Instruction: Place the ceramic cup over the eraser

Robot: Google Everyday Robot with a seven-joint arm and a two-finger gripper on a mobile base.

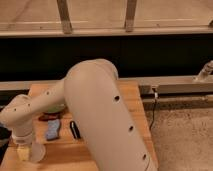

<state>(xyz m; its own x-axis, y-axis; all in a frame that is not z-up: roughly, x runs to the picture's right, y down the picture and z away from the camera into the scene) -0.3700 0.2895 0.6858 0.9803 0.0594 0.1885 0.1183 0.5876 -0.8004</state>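
The off-white ceramic cup (36,152) stands at the front left corner of the wooden table (132,102). My gripper (23,151) hangs from the white wrist right beside the cup, on its left, and touches or nearly touches it. The eraser (75,130), a small black block, lies on the table to the right of the cup and a little farther back, apart from it. My big white arm link (107,120) covers the table's right half and hides the table next to the eraser.
A blue-grey pad (52,129) lies just left of the eraser. A green dish (56,108) sits behind it, partly hidden by the arm, with a dark reddish thing (49,117) in front. A cable (154,107) hangs beside the table's right edge above gravel floor.
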